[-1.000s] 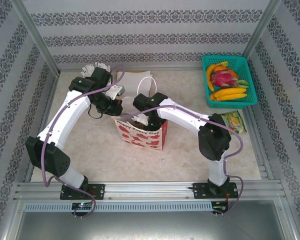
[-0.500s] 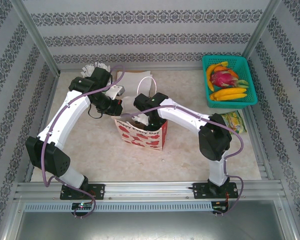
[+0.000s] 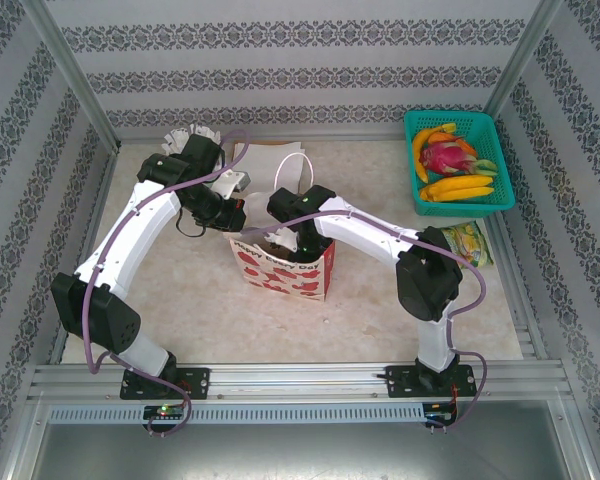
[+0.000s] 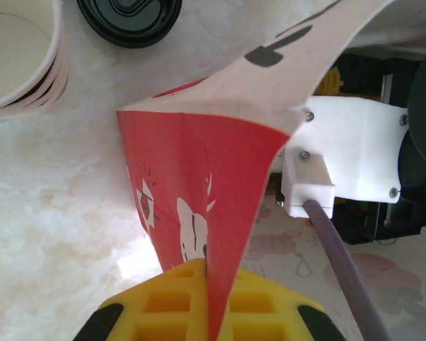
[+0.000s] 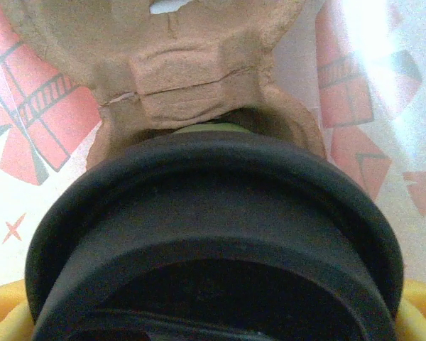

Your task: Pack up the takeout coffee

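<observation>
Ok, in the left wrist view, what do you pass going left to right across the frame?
Stack of cream paper cups → black lid → red paper bag → white housing of the right arm.

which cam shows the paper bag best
Top external: the whole paper bag, standing open. Left wrist shows its wall pinched in the left gripper; right wrist shows its inner walls behind the coffee.

Teal basket (image 3: 450, 117) of fruit, snack packet (image 3: 467, 243), red-and-white paper bag (image 3: 285, 275), stacked cream cups (image 4: 21, 57), black lid (image 4: 128, 21)
</observation>
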Motion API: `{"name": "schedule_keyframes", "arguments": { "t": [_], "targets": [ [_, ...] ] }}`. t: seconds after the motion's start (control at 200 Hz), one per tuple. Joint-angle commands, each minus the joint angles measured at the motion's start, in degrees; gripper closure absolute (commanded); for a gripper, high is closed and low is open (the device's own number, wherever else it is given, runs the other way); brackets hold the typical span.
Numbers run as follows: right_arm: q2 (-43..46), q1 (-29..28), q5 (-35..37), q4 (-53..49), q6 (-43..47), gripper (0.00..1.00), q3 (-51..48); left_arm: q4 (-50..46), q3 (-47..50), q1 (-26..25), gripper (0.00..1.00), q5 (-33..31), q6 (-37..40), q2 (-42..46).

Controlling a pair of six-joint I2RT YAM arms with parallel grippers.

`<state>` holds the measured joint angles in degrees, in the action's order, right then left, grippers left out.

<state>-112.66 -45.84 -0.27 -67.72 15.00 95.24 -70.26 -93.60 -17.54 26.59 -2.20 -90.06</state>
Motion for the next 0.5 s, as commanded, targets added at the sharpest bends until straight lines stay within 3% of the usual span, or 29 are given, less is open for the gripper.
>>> {"name": "schedule_keyframes", "arguments": {
  "t": [0.0,0.495],
  "targets": [
    [-7.55,0.82,2.91,0.4,0.39,0.39,-4.28,-0.05,-0.05,0.75,1.0,0.55,-0.79,-0.06],
    [-10.4,1.28,4.15,-0.03,0.35,0.39,-4.89,0.26,0.35,0.69,1.0,1.03,-0.71,-0.14]
  ]
}}
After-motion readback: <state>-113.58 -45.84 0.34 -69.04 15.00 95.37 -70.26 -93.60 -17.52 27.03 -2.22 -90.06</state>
